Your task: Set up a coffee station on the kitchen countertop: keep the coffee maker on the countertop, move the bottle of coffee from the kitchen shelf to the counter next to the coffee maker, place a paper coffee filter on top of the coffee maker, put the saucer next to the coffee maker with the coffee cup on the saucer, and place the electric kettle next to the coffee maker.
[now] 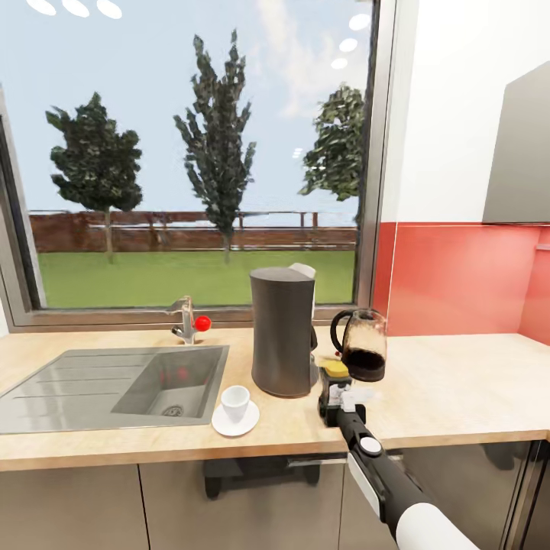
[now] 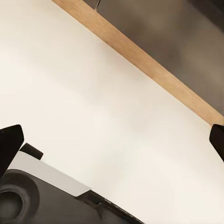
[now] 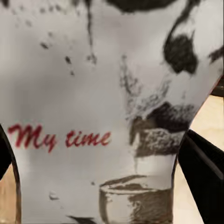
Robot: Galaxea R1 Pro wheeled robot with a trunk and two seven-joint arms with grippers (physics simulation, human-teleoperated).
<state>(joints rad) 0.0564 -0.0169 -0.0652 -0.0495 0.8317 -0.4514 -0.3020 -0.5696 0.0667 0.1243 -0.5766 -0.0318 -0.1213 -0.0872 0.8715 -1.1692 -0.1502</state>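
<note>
Yellow-lidded bottle of coffee (on countertop) in right gripper.

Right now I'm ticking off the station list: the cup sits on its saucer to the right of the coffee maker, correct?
Not quite. The head view shows the coffee cup on its saucer to the left of the coffee maker, toward the sink, not to its right.
</note>
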